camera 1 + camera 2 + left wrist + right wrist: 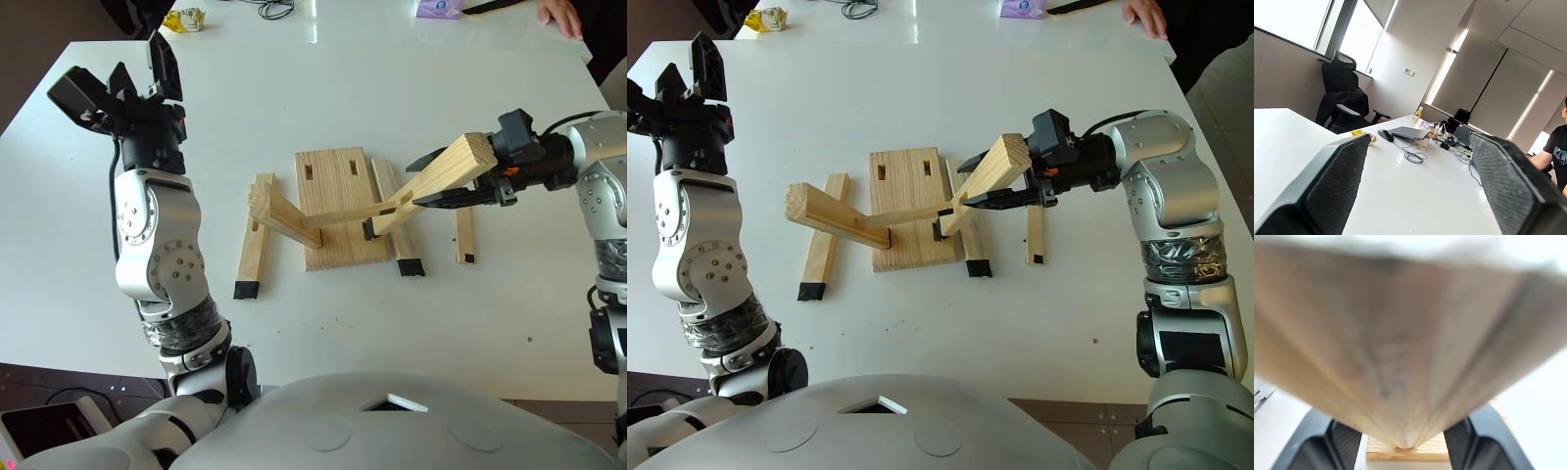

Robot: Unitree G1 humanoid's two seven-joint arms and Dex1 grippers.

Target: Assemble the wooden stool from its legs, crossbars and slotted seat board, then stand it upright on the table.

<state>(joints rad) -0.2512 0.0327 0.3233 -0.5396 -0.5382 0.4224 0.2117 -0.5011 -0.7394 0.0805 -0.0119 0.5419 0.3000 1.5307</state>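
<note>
The slotted seat board (338, 208) lies flat in the middle of the white table (323, 304). My right gripper (446, 181) is shut on a wooden leg (453, 168), holding it tilted above the board's right side. A crossbar (345, 213) joins this leg to a second leg (284, 217), which rests at the board's left edge. In the right wrist view the held leg (1400, 342) lies between the fingers (1347, 440). Another leg (253, 247) lies left of the board and one (400, 230) right of it. A short crossbar (464, 237) lies farther right. My left gripper (137, 73) is raised at the far left, open and empty.
A yellow packet (184, 18), cables (276, 8) and a purple packet (438, 8) sit at the table's far edge, where a person's hand (560, 14) rests. Bare table lies in front of the board.
</note>
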